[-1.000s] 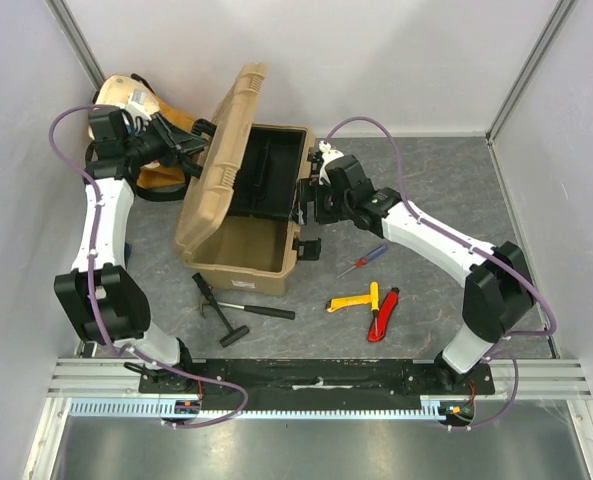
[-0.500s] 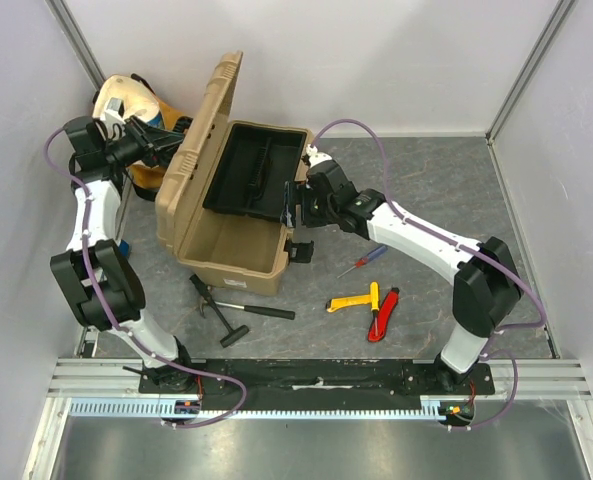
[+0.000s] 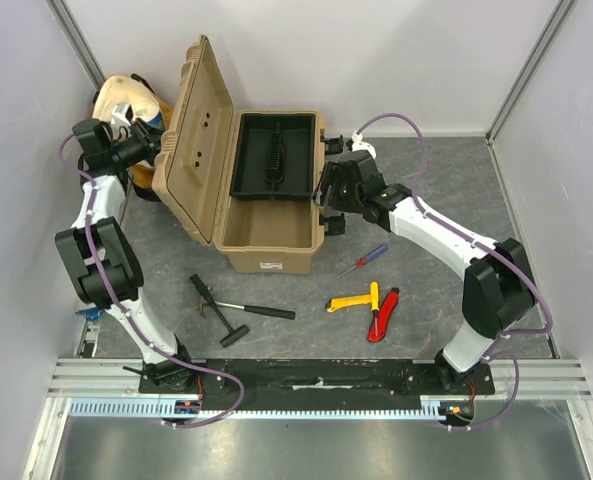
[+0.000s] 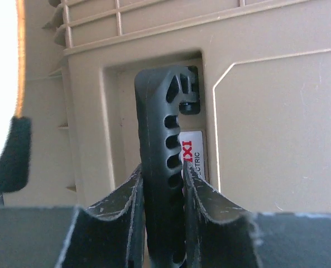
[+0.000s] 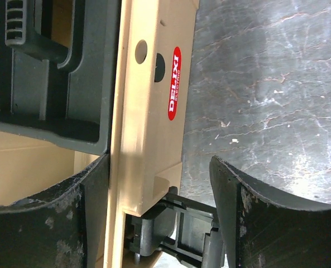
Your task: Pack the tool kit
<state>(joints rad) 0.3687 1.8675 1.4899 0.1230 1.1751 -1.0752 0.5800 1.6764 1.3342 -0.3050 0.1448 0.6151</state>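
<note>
The tan toolbox (image 3: 272, 243) stands open, its lid (image 3: 192, 130) tilted up to the left and a black tray (image 3: 274, 155) in its back half. My left gripper (image 3: 153, 150) is shut on the lid's black handle (image 4: 161, 139). My right gripper (image 3: 326, 190) is open and straddles the box's right wall (image 5: 148, 111), one finger inside and one outside, just above a black latch (image 5: 182, 237). The black hammer (image 3: 238, 310), red-blue screwdriver (image 3: 364, 261), yellow-handled tool (image 3: 356, 300) and red knife (image 3: 384, 315) lie on the floor in front of the box.
A yellow-cream cloth bag (image 3: 126, 100) sits in the back left corner behind the lid. White walls close in on the left, back and right. The grey floor (image 3: 446, 180) stretches to the right of the box.
The lid has swung further open to the left with my left gripper holding its handle. The box has turned square and shifted right. My right gripper has moved with its right wall.
</note>
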